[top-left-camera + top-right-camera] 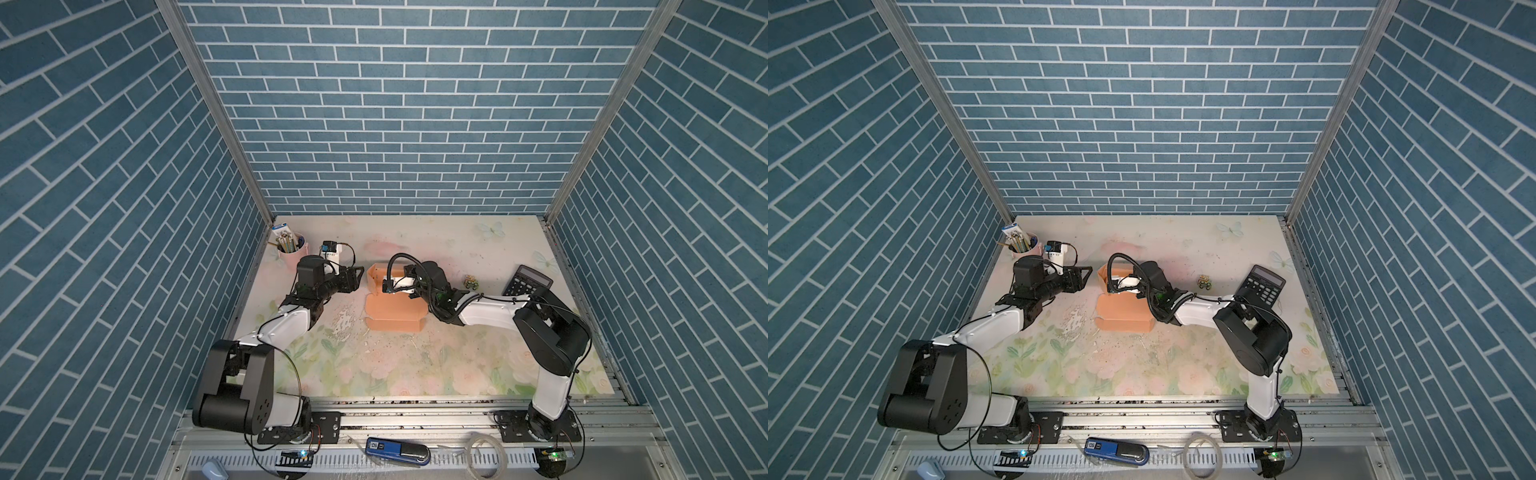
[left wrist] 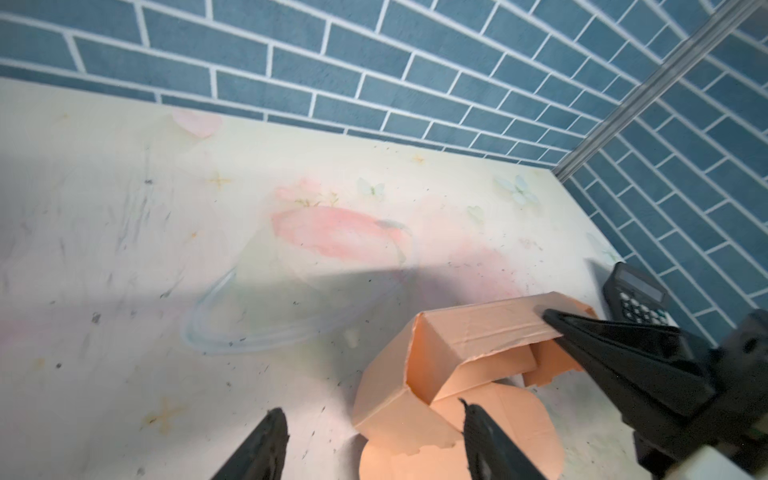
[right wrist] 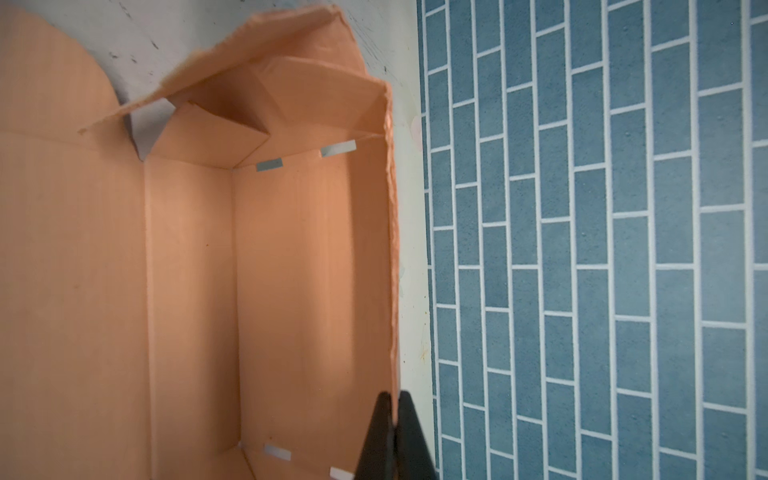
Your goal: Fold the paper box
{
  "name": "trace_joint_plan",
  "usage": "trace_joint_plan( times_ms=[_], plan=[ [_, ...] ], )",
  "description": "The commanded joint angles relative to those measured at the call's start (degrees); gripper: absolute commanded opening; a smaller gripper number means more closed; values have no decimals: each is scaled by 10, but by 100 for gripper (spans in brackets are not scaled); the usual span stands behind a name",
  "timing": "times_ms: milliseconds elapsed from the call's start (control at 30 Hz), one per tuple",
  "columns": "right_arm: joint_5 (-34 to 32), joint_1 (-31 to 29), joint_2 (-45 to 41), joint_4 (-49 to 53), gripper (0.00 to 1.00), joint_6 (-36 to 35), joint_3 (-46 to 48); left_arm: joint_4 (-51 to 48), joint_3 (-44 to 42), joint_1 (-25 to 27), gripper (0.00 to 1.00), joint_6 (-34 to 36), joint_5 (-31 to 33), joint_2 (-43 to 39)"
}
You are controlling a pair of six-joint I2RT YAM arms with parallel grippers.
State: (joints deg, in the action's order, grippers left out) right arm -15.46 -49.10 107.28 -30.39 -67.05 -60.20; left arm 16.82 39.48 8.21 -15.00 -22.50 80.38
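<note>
The paper box (image 1: 395, 309) (image 1: 1123, 309) is a tan-orange cardboard mailer lying mid-table, partly formed, with its back wall and left end raised and a lid panel flat toward the front. My right gripper (image 3: 392, 401) is shut on the top edge of the upright back wall (image 3: 316, 257), one finger on each side. From the left wrist view its black fingers (image 2: 590, 332) clamp that same wall. My left gripper (image 2: 374, 419) (image 1: 358, 279) is open, just left of the box's raised left corner (image 2: 399, 399), with nothing between its fingers.
A pink cup of pens (image 1: 291, 248) stands at the back left, close behind the left arm. A black calculator (image 1: 527, 283) and a small toy (image 1: 471, 283) lie at the right. A blue device (image 1: 397, 449) rests on the front rail. Blue brick-patterned walls enclose three sides.
</note>
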Motion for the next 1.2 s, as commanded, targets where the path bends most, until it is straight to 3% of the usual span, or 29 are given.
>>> trace_joint_plan(
  times_ms=[0, 233, 400, 733, 1167],
  plan=[
    [-8, -5, 17, -62, 0, -41, 9, -73, 32, -3, 69, 0, 63, 22],
    [-14, -7, 36, -126, 0, -68, 24, -111, 40, 2, 69, 19, 107, 49],
    [-12, -7, 38, -136, 0, -65, 27, -139, 69, 47, 70, 69, 134, 81],
    [-5, -6, 28, -142, 0, -56, 32, -142, 108, 72, 70, 131, 54, 127],
    [1, -3, 22, -145, 0, -41, 31, -85, 101, 78, 68, 147, 25, 135]
  ],
)
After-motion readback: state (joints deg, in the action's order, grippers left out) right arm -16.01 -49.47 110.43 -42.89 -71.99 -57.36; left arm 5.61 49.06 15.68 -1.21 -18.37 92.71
